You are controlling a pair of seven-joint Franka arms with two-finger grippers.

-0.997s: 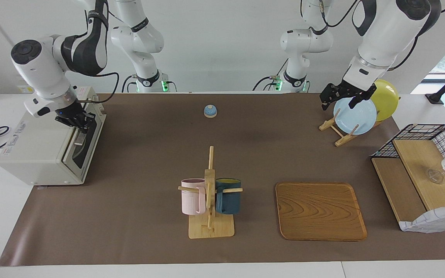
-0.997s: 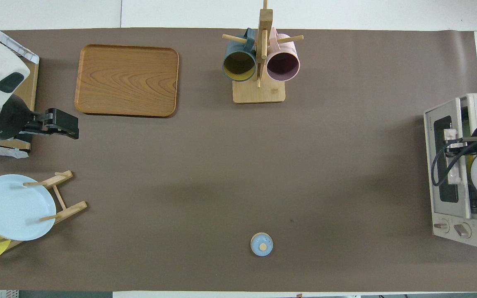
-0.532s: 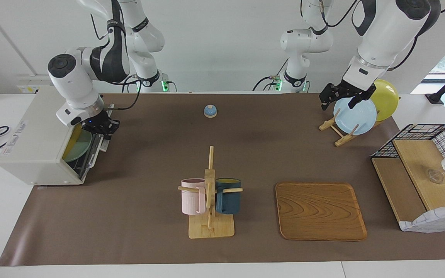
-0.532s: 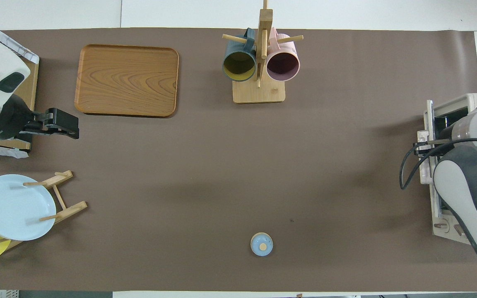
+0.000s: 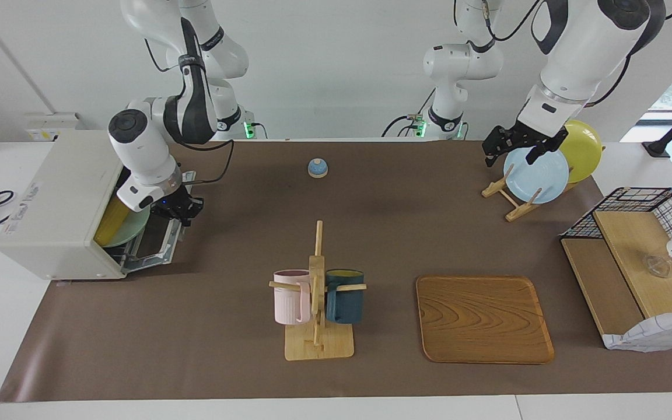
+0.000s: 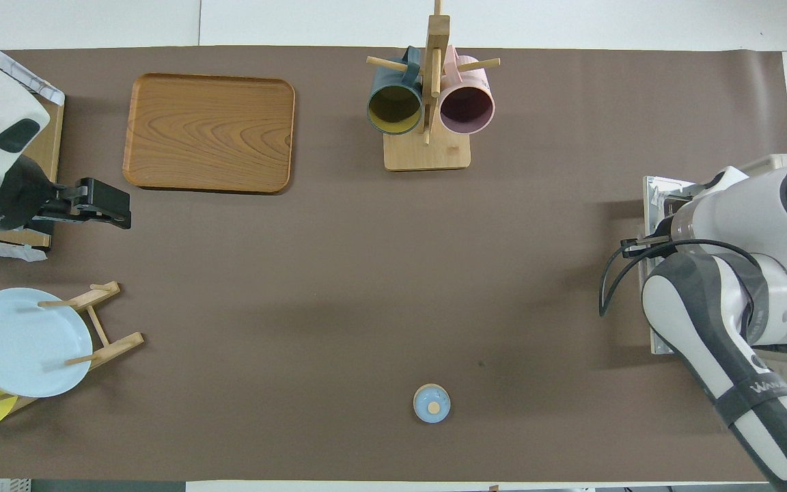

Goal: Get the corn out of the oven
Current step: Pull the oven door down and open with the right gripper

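Since the earlier frames my right arm had swung the oven [image 5: 59, 204] door [image 5: 158, 242] from nearly upright almost flat. In the facing view my right gripper [image 5: 183, 211] sat at the door's top edge, apparently pinching the handle; the corn [image 5: 113, 220] lay on a pale green plate [image 5: 130, 226] inside. Overhead, my arm hid the opening. My left gripper [image 5: 520, 149] waited over the plate rack [image 5: 508, 195], open and empty. Pulling further might drag the oven.
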